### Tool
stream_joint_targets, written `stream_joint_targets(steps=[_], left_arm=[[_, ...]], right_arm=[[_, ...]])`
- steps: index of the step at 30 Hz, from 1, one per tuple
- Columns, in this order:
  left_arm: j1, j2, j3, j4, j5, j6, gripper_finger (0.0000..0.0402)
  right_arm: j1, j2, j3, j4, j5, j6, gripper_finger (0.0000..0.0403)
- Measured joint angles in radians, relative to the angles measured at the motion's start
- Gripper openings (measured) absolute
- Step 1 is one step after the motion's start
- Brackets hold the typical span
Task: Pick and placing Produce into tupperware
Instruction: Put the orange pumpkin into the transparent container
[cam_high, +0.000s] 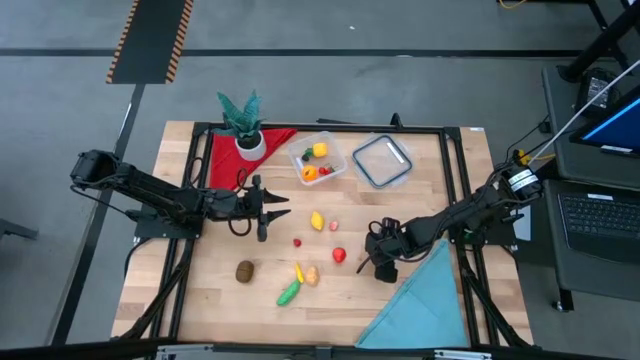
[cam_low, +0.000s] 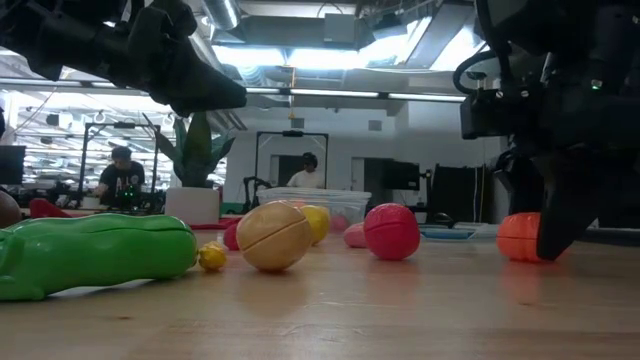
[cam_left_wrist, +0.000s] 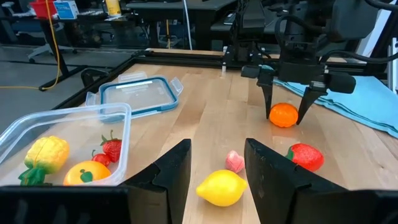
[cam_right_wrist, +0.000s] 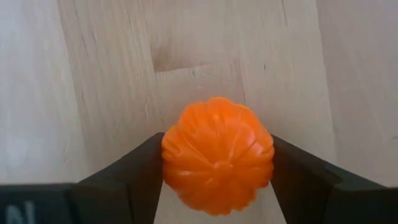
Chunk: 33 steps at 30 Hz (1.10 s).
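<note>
Right claw pinches an orange on the wooden table.

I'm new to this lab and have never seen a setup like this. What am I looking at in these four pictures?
Two dark robot arms work at a wooden table, sorting toy produce into a clear tupperware, which already holds a few pieces. One picture looks straight down, one sits at table height, and one camera rides on each wrist. The right gripper is down at the table with its fingers on either side of an orange toy fruit, touching its sides. The left gripper waits open near a yellow lemon. Also on the table: a red strawberry, a green vegetable, a blue-rimmed lid, a potted plant and a blue cloth.
</note>
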Motion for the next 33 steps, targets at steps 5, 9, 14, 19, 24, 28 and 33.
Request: stream_joint_targets(steps=[5, 9, 14, 19, 24, 28, 33], left_arm=[[0.000, 0.000, 0.000, -0.002, 0.000, 0.000, 0.0141], [0.000, 0.000, 0.000, -0.006, 0.000, 0.001, 0.0141], [0.000, 0.000, 0.000, -0.008, 0.000, 0.003, 0.0141], [0.000, 0.000, 0.000, -0.014, 0.000, 0.002, 0.0141], [-0.002, 0.000, 0.000, -0.016, 0.013, 0.003, 0.0141], [-0.002, 0.000, 0.000, -0.020, 0.012, 0.003, 0.0141], [-0.002, 0.000, 0.000, -0.023, 0.012, 0.003, 0.0141]], right_arm=[[-0.023, -0.023, 0.000, 0.020, -0.001, -0.002, 0.0246], [-0.051, -0.080, 0.000, 0.024, 0.000, -0.031, 0.0246], [-0.108, -0.188, 0.000, 0.037, 0.033, -0.117, 0.0246], [-0.178, -0.289, 0.000, 0.046, 0.071, -0.233, 0.0246], [-0.246, -0.353, -0.086, 0.202, 0.072, -0.305, 0.0246], [-0.280, -0.385, -0.202, 0.408, 0.067, -0.344, 0.0246], [-0.318, -0.396, -0.354, 0.768, 0.002, -0.399, 0.0246]])
